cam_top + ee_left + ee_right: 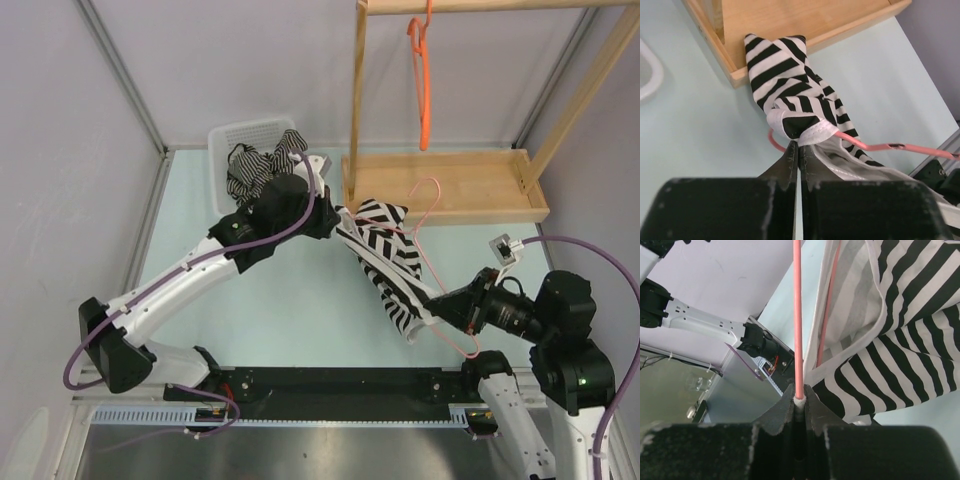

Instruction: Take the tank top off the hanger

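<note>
The black-and-white striped tank top [385,255] hangs on a pink hanger [425,215] held above the table between both arms. My left gripper [335,215] is at the garment's upper left end. In the left wrist view its jaws [799,148] are shut, tips pinching the white-trimmed strap of the tank top [785,75] where the hanger [900,147] passes through. My right gripper [437,313] is at the lower right. In the right wrist view it [799,399] is shut on the hanger's thin pink bar [797,315], with the tank top [910,330] draped to its right.
A wooden rack with a tray base [470,185] stands at the back right, and an orange hanger [422,80] hangs from its rail. A white basket [235,140] at the back left holds other striped garments [255,165]. Grey walls enclose the table.
</note>
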You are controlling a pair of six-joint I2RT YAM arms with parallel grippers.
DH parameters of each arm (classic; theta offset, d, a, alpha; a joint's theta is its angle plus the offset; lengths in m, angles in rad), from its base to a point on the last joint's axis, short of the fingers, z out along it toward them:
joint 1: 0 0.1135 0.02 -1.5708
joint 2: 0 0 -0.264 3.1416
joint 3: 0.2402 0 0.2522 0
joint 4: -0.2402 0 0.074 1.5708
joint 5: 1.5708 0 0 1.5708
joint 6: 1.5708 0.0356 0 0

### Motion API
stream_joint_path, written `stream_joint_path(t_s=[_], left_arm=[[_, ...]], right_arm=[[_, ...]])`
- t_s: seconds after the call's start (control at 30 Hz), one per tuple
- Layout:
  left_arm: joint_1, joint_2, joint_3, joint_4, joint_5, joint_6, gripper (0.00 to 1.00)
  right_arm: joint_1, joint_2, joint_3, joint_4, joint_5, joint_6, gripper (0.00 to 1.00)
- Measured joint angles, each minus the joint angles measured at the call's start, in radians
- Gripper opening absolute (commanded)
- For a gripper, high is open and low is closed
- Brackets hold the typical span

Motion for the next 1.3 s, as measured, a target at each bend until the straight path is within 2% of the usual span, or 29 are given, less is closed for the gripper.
stream_joint_path(t_s=[0.2, 0.53, 0.77, 1.1, 1.3], left_arm=[[0.055, 0.015, 0.040, -0.029, 0.010, -0.007, 0.00], [0.097, 0.004, 0.017, -0.055, 0.082, -0.039, 0.00], [0.125, -0.032, -0.015, -0.059, 0.119, -0.053, 0.00], [0.144, -0.092, -0.119, -0.045, 0.182, -0.054, 0.00], [0.156, -0.181, -0.216, -0.027, 0.248, -0.061, 0.00]], right_arm=[[-0.065, -0.006, 0.044, -0.055, -0.061, -0.074, 0.00], [-0.034, -0.006, 0.055, -0.077, -0.096, -0.100, 0.00], [0.070, 0.022, 0.091, -0.100, -0.067, -0.148, 0.00], [0.088, 0.018, 0.106, -0.066, 0.044, -0.139, 0.00], [0.092, 0.011, 0.086, 0.040, 0.067, -0.088, 0.00]])
